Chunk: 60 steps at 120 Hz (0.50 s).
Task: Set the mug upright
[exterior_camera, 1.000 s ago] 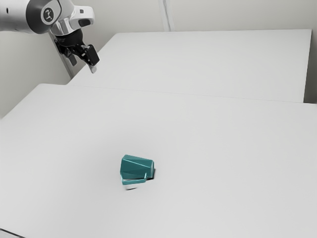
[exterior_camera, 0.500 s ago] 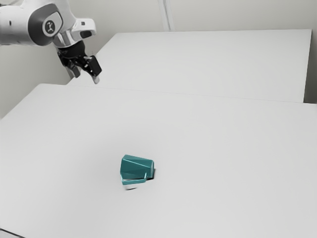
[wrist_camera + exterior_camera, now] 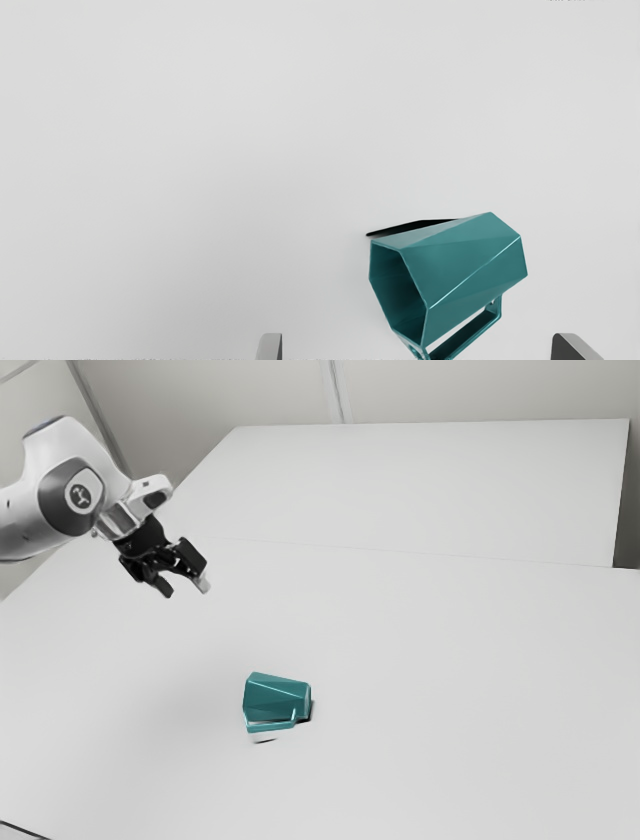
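Desk point(image 3: 450, 710): broad, white, spreading over the middle and lower part of the exterior view. Second white surface point(image 3: 420, 480) beyond a thin seam, upper part of the frame. Pale grey wall point(image 3: 480, 385) along the top edge, a narrow vertical strip point(image 3: 337, 390) on it at upper middle.

Arm point(image 3: 55, 450): white with dark grey trim, coming in at the left edge of the exterior view, sloping down and rightward. It ends in the black end effector point(image 3: 186, 588), left of centre in the upper half of the frame. Fingers point(image 3: 270, 347) spread wide, a large gap between them.

Mug point(image 3: 276, 698): teal, faceted, lying on its side on the desk, a little below and left of the middle of the exterior view. Wider end toward the left of that frame, narrower end toward the right. It sits well apart from the end effector, lower and to the right in the same frame. By the wrist view, the mug is off toward one finger of the end effector point(image 3: 417, 347), its open mouth point(image 3: 402, 295) exposed, inside dark.

Handle point(image 3: 270, 727): teal, angular, on the mug's lower side in the exterior view. Dark shadow point(image 3: 415, 227) against the mug's side opposite the handle. Thin dark line point(image 3: 22, 830), lower left corner of the exterior view.
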Each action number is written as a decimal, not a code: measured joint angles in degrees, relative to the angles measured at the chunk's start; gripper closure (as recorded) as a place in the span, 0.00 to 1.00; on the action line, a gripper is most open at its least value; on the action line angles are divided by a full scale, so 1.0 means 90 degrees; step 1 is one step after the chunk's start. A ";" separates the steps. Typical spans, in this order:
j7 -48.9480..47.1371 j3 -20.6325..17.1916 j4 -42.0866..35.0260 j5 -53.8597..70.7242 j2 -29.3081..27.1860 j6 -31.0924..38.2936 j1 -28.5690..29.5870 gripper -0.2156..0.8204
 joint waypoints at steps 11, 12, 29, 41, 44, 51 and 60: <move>0.0049 0.0191 -0.0518 -0.0428 -0.0242 0.0181 -0.0035 0.23; 0.0057 0.0206 -0.0558 -0.0466 -0.0261 0.0194 -0.0038 0.23; 0.0260 0.0424 -0.1170 -0.1136 -0.0545 0.0356 -0.0068 0.23; 0.0480 0.0561 -0.1400 -0.1609 -0.0583 0.0375 -0.0089 0.23; 0.0538 0.0626 -0.1443 -0.1700 -0.0585 0.0373 -0.0115 0.23; 0.0691 0.0815 -0.1567 -0.1923 -0.0585 0.0364 -0.0214 0.23; 0.0946 0.1110 -0.1700 -0.2205 -0.0576 0.0354 -0.0364 0.23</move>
